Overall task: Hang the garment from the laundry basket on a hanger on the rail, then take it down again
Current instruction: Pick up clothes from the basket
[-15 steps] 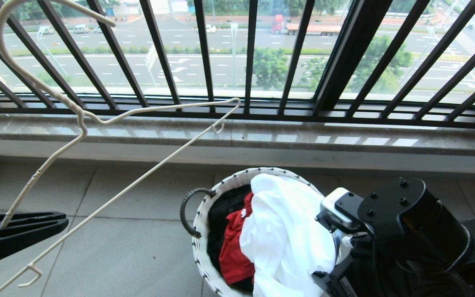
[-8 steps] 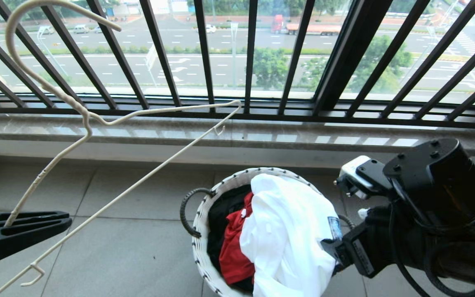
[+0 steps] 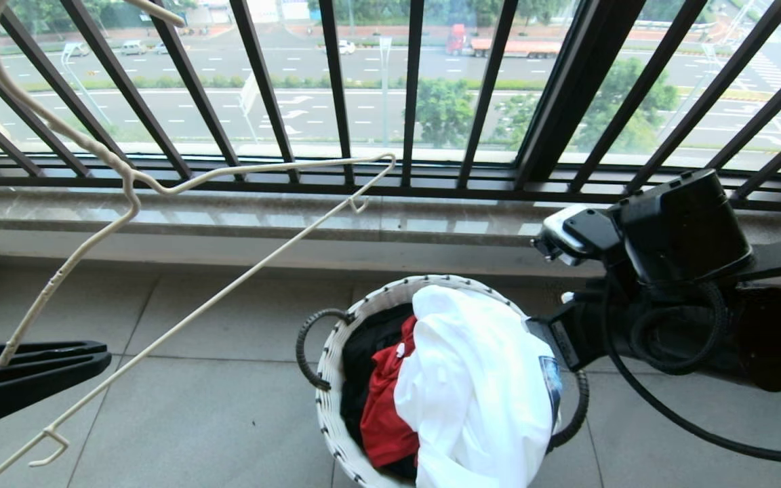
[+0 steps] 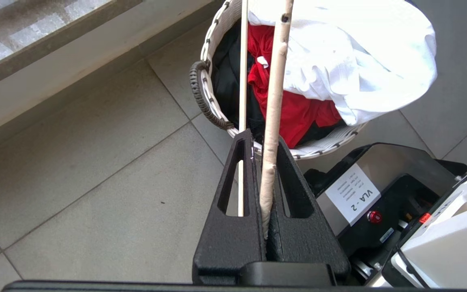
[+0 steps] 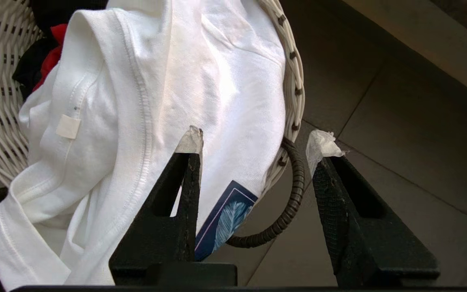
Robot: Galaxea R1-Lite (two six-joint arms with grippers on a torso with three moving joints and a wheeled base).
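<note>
Label reads "VLA - 2" — left pincer clamps hanger.

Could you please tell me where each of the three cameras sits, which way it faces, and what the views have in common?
Head view: high on the robot, looking forward and down at the laundry basket, tiled floor and barred window; both arms show.
Left wrist view: behind the left gripper, shut on the hanger, facing down at floor and basket.
Right wrist view: behind the open right gripper, beside the basket's rim, facing the garment.
Shared: all three show basket and white garment.
</note>
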